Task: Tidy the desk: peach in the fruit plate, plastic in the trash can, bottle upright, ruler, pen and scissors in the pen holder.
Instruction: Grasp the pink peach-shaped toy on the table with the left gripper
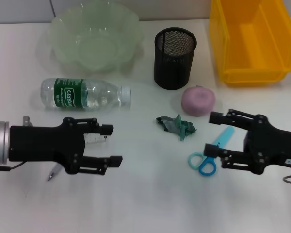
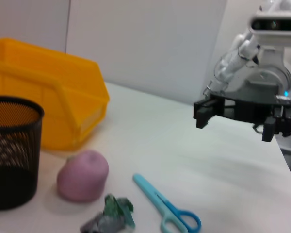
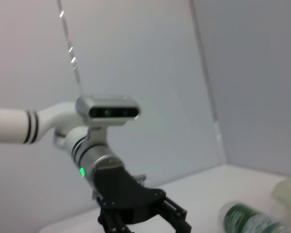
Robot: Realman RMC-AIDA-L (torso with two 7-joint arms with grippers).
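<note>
Hovering spread and empty above the desk, the left gripper [image 1: 111,144] has the fallen bottle [image 1: 85,93] farther back than its fingertips; the right gripper [image 1: 217,140], likewise spread, brackets the scissors [image 1: 211,153] for picking.

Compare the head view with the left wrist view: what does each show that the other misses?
Only the head view shows the lying bottle, the fruit plate, the left gripper with open jaws, and the pen under it. Only the left wrist view shows the robot's body. Both share the pen holder, yellow bin, peach, crumpled plastic, scissors and open right gripper.
</note>
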